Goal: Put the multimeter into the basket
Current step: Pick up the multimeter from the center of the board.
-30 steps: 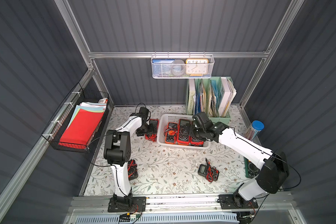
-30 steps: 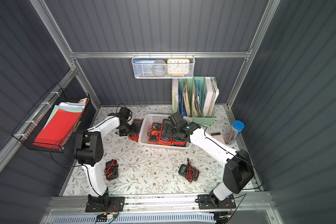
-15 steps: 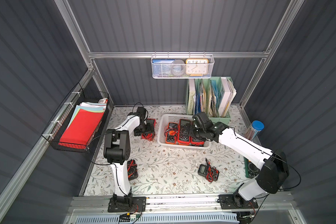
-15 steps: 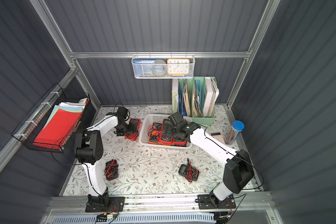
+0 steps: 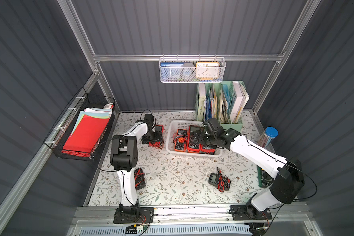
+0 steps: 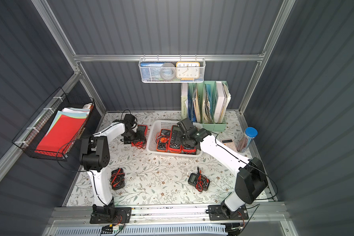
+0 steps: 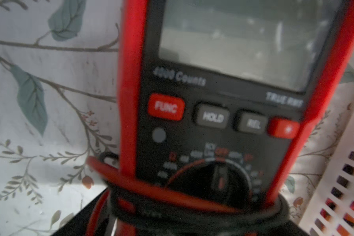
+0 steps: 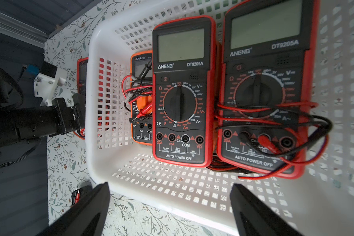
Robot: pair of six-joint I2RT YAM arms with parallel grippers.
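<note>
Red-cased multimeter (image 7: 223,122) lies lengthwise straight ahead of the nearer left gripper (image 5: 154,137), its closure indeterminable, white perforated plastic basket (image 7: 339,173) just beside it; right gripper (image 8: 169,191) stands wide and empty.

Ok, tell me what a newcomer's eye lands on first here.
First the white basket at the back of the floral table, with red and orange multimeters lying in it and the open right gripper poised above. Then the left gripper, low at a red multimeter just outside the basket. Last, the bright red paper in the black wire basket on the side wall.
</note>
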